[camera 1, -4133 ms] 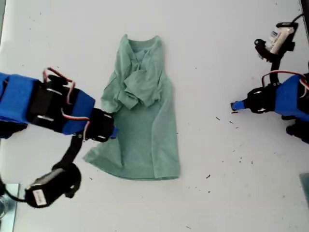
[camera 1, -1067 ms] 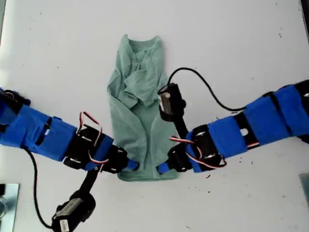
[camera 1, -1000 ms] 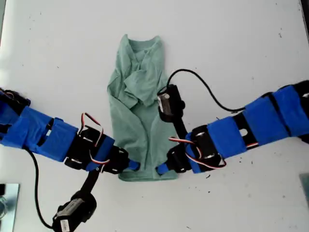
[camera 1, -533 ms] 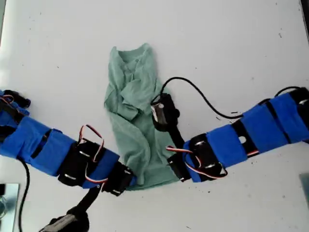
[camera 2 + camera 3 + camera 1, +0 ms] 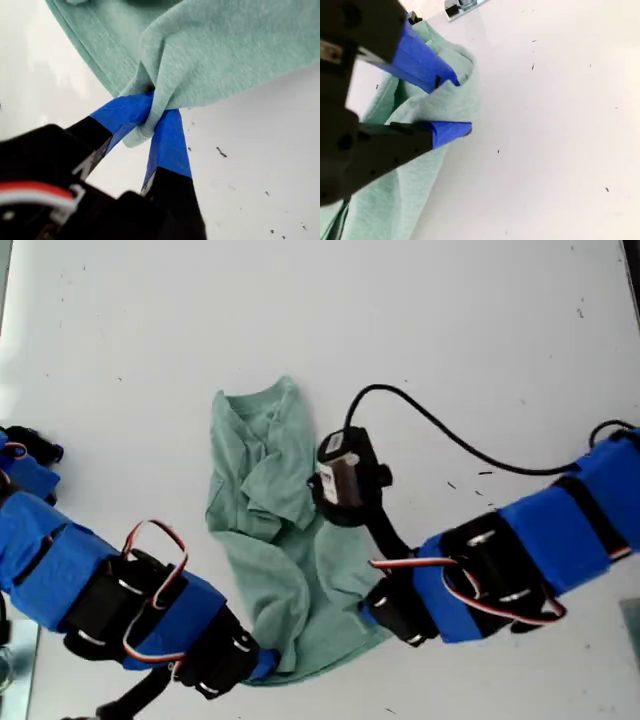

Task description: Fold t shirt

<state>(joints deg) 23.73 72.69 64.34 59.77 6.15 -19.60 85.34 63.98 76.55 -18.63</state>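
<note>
In the exterior view my first gripper (image 5: 262, 665) comes in from the exterior view's lower left on a blue-taped arm; its fingers are pinched shut on the lower corner of the t shirt (image 5: 265, 500) nearer that side; the first wrist view shows the same clamp (image 5: 150, 107), the hem bunched and wrapped between the two blue tips. The pale green t shirt lies on the white table (image 5: 480, 330) a little to the exterior view's left of centre, neck toward the top of that view, its upper part rumpled, its lower part narrowed toward the two grips. My second gripper (image 5: 370, 612) reaches in from the exterior view's right and meets the other lower corner; in the second wrist view its fingers (image 5: 456, 105) hold a thick fold of the hem between them, the tips kept a little apart by the cloth. A black cable (image 5: 450, 435) arcs over the table above that arm; small dark specks dot the table nearby.
</note>
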